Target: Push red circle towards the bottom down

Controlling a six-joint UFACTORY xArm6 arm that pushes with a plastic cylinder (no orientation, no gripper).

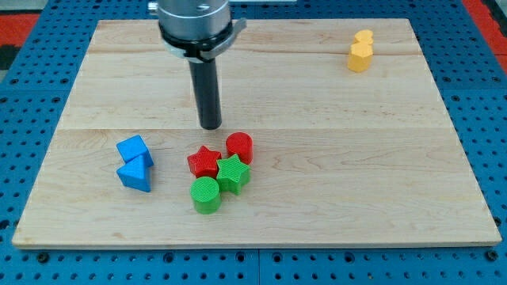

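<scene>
Camera view shows my tip (211, 125), a jawless rod gripping nothing, above-left of 1 small red cylindrical block (239, 147), probably light, rigid, free-sliding; push its top edge.

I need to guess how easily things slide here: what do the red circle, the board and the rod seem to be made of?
Red circle: probably painted wood or plastic, since its colour is even and only faintly shiny; I can't tell which.
Board: light unpainted wood, with visible grain and plank seams, matte.
Rod ending in my tip: dark, smooth, slightly glossy, possibly metal or plastic. It stands just above-left of the red circle.
</scene>
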